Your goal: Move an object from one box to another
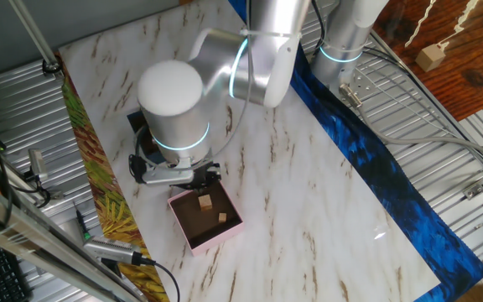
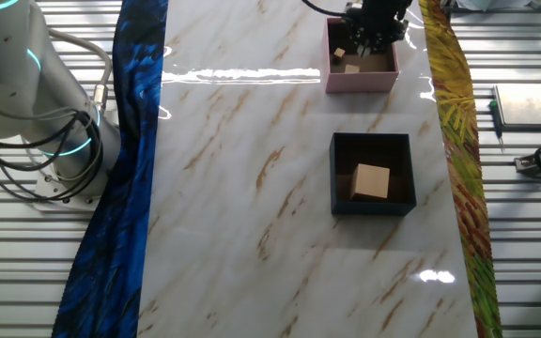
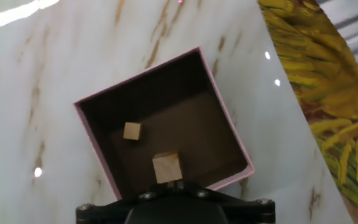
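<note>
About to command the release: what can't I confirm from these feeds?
- Gripper: whether it grips the wooden cube; in hand view the black housing cuts off the fingertips.
- One fixed view: the arm hides the dark navy-blue box.
- Other fixed view: the gripper covers part of the pale-pink box.

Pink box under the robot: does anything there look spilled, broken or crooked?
Nothing stands out. The pink box sits flat on the marble table, holding two small wooden cubes; nothing is spilled outside it.
</note>
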You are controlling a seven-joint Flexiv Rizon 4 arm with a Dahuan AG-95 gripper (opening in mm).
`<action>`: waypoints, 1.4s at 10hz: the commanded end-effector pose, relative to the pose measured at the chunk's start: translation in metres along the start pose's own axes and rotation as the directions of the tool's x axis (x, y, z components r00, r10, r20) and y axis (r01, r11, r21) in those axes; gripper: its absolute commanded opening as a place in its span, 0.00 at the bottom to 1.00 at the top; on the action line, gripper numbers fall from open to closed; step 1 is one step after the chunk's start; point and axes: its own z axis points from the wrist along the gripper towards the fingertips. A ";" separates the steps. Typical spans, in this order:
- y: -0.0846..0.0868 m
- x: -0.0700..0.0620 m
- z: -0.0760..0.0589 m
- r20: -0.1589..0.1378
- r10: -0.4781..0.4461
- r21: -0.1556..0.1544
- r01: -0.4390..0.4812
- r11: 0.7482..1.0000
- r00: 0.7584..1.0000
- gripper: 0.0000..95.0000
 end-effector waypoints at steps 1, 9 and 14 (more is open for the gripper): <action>-0.008 0.016 -0.001 0.018 0.015 -0.013 -0.014 1.000 1.000 0.00; -0.052 0.106 -0.007 -0.024 -0.117 -0.015 0.117 0.993 0.993 0.00; -0.040 0.084 -0.007 -0.019 0.042 -0.014 -0.042 0.999 0.999 0.00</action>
